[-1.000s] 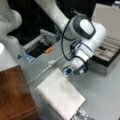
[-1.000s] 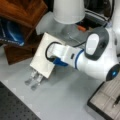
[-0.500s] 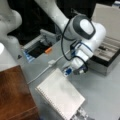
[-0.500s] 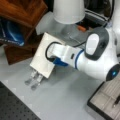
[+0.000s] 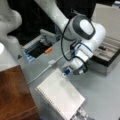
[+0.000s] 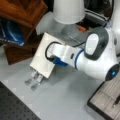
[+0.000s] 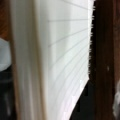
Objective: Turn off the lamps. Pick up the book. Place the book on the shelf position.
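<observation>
The book [image 5: 61, 96] is a white spiral-bound notebook, propped at a slant on a silver stand in both front views. My gripper [image 5: 67, 73] is at the book's upper edge, touching it. In a front view the gripper [image 6: 51, 55] reaches over the book [image 6: 41, 58] from the right. The wrist view is filled by the book's lined pages [image 7: 65, 57], with dark wood [image 7: 105, 62] behind. The lamp's shade [image 6: 68, 10] looks dull grey-white and stands behind the book. The shelf position is the brown wooden block's top [image 5: 13, 92], to the left of the book, also seen as the block [image 6: 22, 10].
A grey case with a black rim [image 5: 107, 56] sits to the right of the arm and shows again as the case [image 6: 107, 102]. The silver stand's feet [image 6: 35, 78] stick out under the book. An open box with an orange item [image 5: 40, 48] and a white cable [image 5: 47, 68] lie behind.
</observation>
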